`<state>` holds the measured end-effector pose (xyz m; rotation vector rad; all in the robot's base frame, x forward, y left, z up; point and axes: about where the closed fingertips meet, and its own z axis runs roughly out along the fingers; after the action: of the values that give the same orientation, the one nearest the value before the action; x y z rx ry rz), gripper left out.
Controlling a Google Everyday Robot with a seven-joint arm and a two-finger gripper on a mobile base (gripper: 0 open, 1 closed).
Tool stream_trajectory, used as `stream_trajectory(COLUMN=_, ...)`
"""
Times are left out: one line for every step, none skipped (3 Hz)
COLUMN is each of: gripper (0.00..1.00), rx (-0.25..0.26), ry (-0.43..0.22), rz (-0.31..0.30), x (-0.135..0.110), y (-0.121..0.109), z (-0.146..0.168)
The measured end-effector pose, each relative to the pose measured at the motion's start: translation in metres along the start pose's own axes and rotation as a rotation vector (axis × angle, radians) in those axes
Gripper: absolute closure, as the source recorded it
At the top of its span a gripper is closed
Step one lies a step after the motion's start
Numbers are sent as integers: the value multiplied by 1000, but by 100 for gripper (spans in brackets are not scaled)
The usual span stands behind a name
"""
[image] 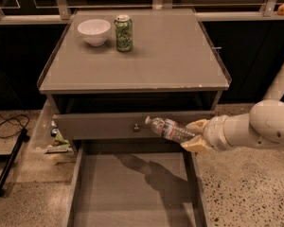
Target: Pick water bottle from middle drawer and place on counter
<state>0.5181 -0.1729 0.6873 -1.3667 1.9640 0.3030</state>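
My gripper (195, 135) is shut on the water bottle (170, 129), a small clear crinkled bottle with a white cap and red-and-white label. I hold it by its base, lying sideways with the cap pointing left, in front of the grey drawer front with the round knob (136, 127). It hangs above the right rear part of the open middle drawer (132, 193), whose grey floor is bare. The counter (170, 56) lies above and behind the bottle.
A white bowl (94, 31) and a green drinks can (123, 32) stand at the counter's back left. Clutter (57, 141) and a black cable (9, 124) lie on the floor to the left. A white pipe (281, 82) rises at the right.
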Motion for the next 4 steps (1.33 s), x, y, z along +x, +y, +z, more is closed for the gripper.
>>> stream_trajectory(gripper=100, rx=7, ry=1, rz=-11, x=-6, y=-1, z=-5)
stream_trajectory(gripper=100, rx=-18, ry=22, rz=-10, x=-7, y=4, z=1)
stream_trajectory(gripper=100, rx=-57, ry=34, rz=-77, x=-37, y=14, z=-13)
stream_trajectory(gripper=100, rx=-94, ry=100, rz=-172, x=-71, y=22, z=-38)
